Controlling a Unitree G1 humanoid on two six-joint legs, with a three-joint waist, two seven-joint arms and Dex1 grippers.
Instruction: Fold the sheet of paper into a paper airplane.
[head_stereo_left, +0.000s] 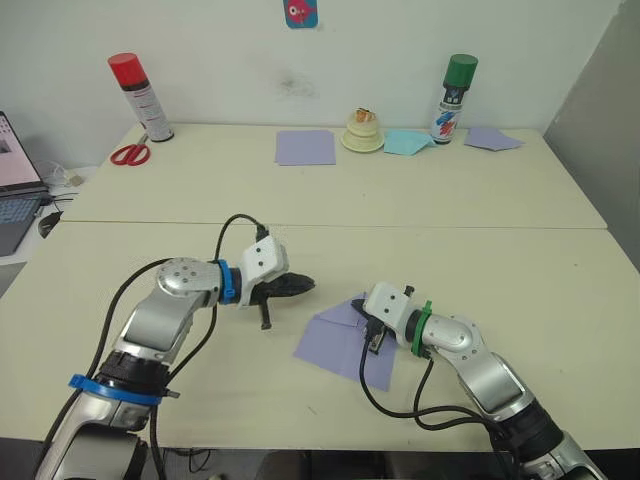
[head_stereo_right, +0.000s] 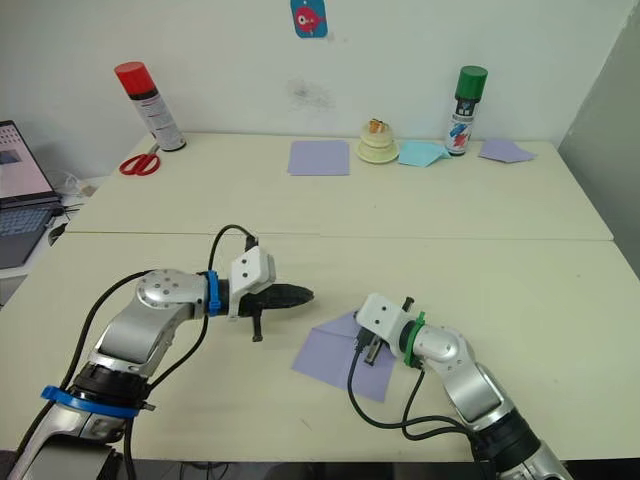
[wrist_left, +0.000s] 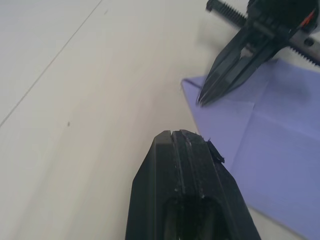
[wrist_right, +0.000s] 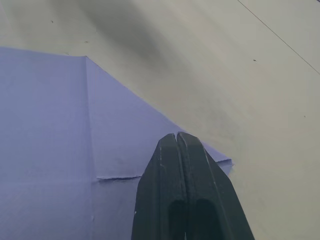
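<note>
The thin lavender sheet of paper (head_stereo_left: 345, 343) lies flat on the near half of the cream-coloured table (head_stereo_left: 400, 250), between the two arms and nearer the right one. It is partly folded. The right wrist view shows a vertical crease, a slanted folded edge and a short horizontal seam where two flaps meet. No dart shape is formed yet, so in my judgement the task is at an early folding stage.

The right gripper (head_stereo_left: 372, 338) is over the sheet's far right portion, its two black fingers pressed together with the tips on or just above the paper near the folded corner. Nothing is between them. It appears to be pressing down, not gripping. The left gripper (head_stereo_left: 298, 286) hangs above bare table just beside the sheet's left corner, its fingers likewise closed and empty.

Handling assessment: the sheet looks very light, limp and easily creased. It would slide on the smooth tabletop if pushed from one side only, and a hard pinch could tear or crumple it. The soundest hold is at a free edge or corner, lifted by one gripper while the other pins the sheet flat near the crease.

Spare lavender sheets and a pale blue paper piece (head_stereo_left: 406, 142) lie at the far edge, well apart.
</note>
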